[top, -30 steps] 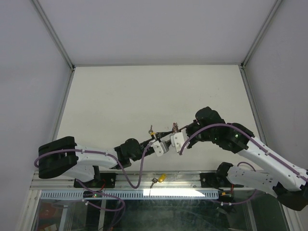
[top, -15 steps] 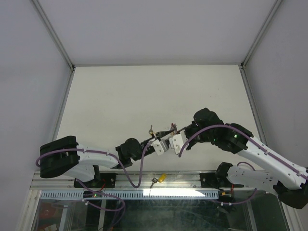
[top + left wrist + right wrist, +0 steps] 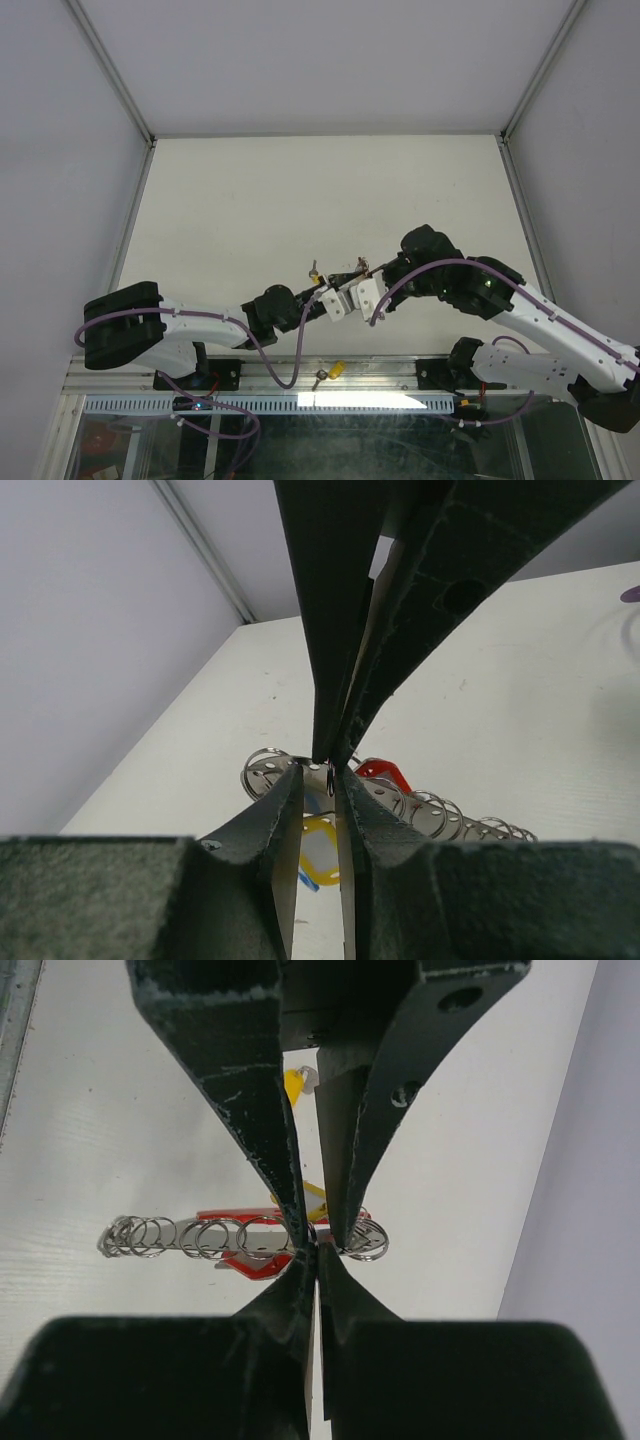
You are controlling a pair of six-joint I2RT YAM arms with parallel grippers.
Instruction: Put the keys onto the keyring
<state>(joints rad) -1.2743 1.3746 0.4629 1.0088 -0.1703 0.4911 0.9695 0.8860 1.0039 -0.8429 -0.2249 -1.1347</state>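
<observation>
- Above the near part of the bench (image 3: 250, 200), the left end effector (image 3: 320, 773) and the right end effector (image 3: 315, 1252) meet tip to tip. A small error of one arm can push the other and pull the metal out of the grip.
- If the left one closes beside the small ring (image 3: 328, 772) and not on it, the ring can slip away.
- The right end effector is closed tight on the keyring (image 3: 200, 1235), at a ring near its end. Such thin wire can twist there.
- The left one stands narrow, with a slim gap. I cannot tell if it pinches anything.
- The keyring is a row of silver rings with a red band, stretching sideways from the tips.
- One key with a yellow tag (image 3: 331, 371) lies alone on the metal rail (image 3: 250, 372) at the near edge.
</observation>
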